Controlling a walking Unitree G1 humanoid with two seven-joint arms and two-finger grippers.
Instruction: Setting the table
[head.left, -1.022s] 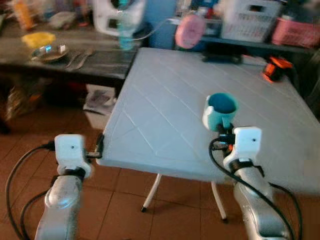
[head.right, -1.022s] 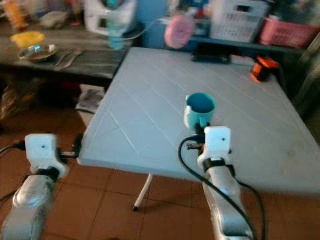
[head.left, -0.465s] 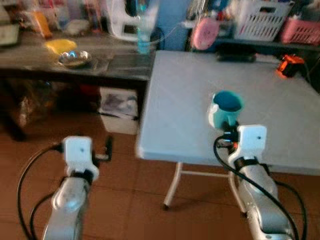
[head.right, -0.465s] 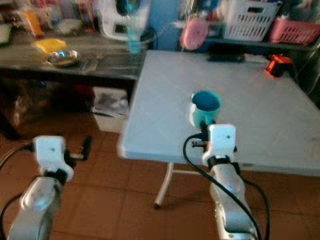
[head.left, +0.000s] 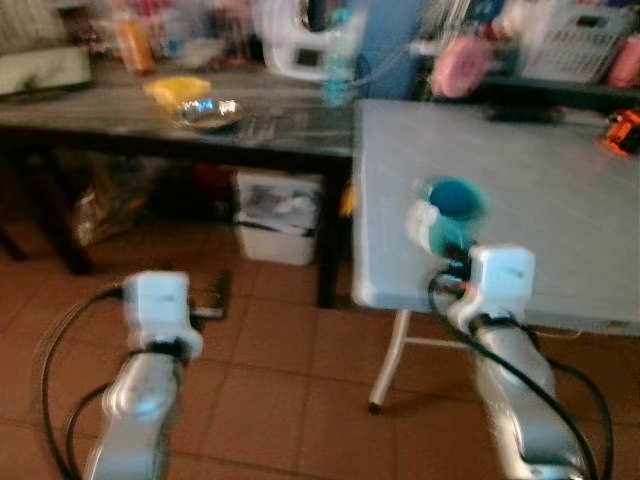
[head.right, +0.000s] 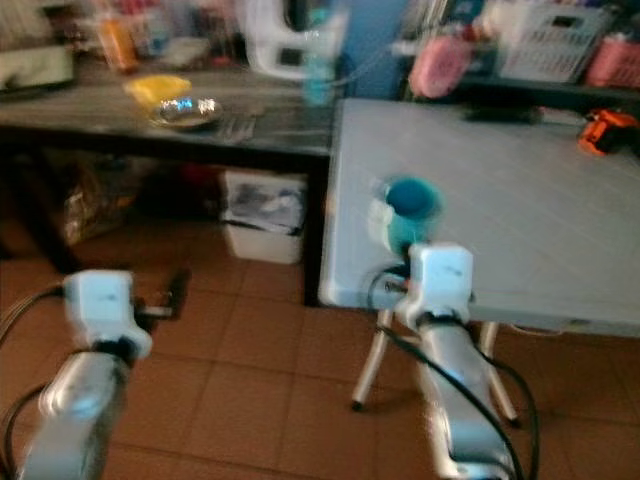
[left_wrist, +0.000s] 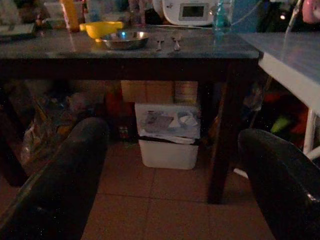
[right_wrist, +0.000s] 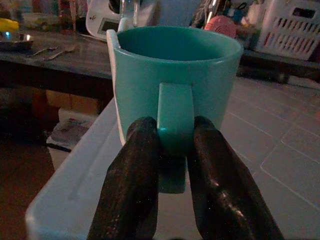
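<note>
A teal mug (head.left: 448, 212) hangs over the near left corner of the white folding table (head.left: 560, 190), with my right gripper (right_wrist: 172, 150) shut on its handle (right_wrist: 174, 117). The mug stands upright with its mouth open to the top. My left gripper (left_wrist: 175, 165) is open and empty, held at about table height over the tile floor in front of the dark side table (left_wrist: 130, 50). On that dark table lie a steel bowl (left_wrist: 125, 40), a yellow bowl (left_wrist: 102, 28) and two spoons (left_wrist: 167, 41).
A white bin (head.left: 277, 215) with paper sits under the dark table. At the back stand a white appliance (left_wrist: 192, 11), a bottle (head.left: 338, 60), a pink round thing (head.left: 457, 72) and baskets (head.left: 582, 52). An orange object (head.left: 622, 130) lies on the white table's far right.
The camera has swung left, so the white table now sits at the right and more of the dark table shows. The mug stays in my right gripper.
</note>
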